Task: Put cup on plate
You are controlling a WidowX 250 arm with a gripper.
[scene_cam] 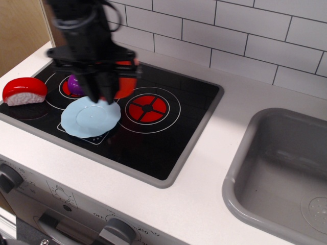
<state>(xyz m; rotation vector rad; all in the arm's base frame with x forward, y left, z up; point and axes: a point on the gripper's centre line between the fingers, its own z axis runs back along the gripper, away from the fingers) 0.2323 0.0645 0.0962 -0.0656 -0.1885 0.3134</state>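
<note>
The light-blue scalloped plate (87,120) lies on the front left of the black stovetop. My gripper (100,94) hangs over the plate's far edge, blurred by motion. It is shut on the coral-red cup (124,84), of which only the right side shows past the fingers. The cup is held just above the plate's back right rim; I cannot tell whether it touches the plate.
A purple eggplant (73,84) sits on the back left burner, mostly hidden behind the gripper. A red-and-white sushi piece (23,91) lies at the stove's left edge. A red burner (147,108) is right of the plate. A grey sink (286,173) is at right.
</note>
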